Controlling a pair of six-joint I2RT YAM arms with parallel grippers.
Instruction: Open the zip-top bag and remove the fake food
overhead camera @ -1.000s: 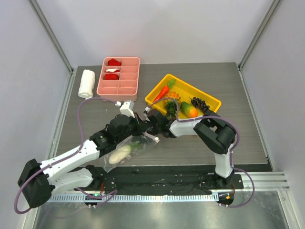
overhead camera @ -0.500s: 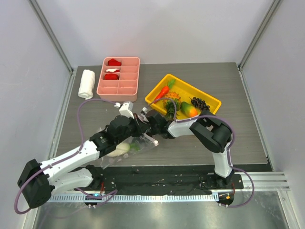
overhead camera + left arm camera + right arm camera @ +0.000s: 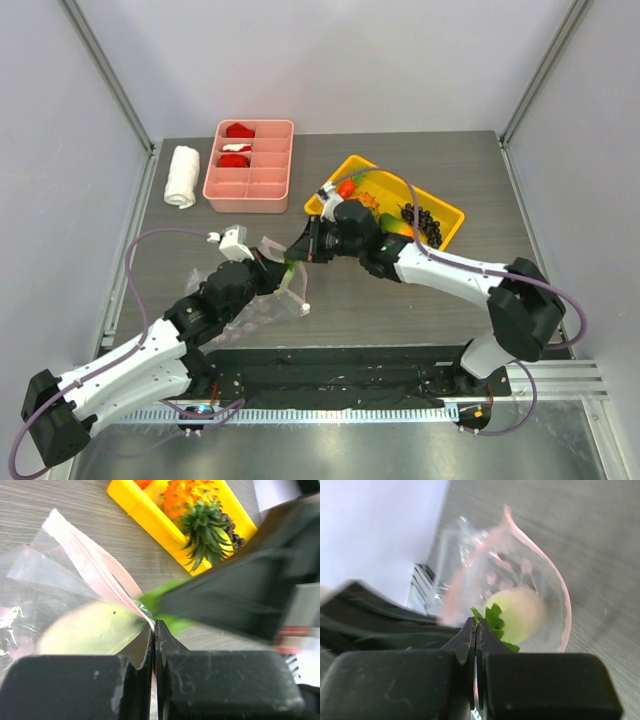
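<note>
The radish (image 3: 522,611) is blurred inside the bag (image 3: 530,575).

Rolled towel (image 3: 181,176) at far left of table (image 3: 380,310), divided tray (image 3: 249,166) just right of it. Bin (image 3: 450,215) further right, w/ carrot (image 3: 346,187) in its far-left corner, grapes (image 3: 420,217) toward its right, mango (image 3: 398,230) at near side, pineapple (image 3: 200,525) in it too. Zip-top bag (image 3: 262,305) in front of divided tray, left of centre, radish (image 3: 90,630) inside. Left gripper (image 3: 154,625) & right gripper (image 3: 475,622) meet at bag's mouth, btwn bag & bin
</note>
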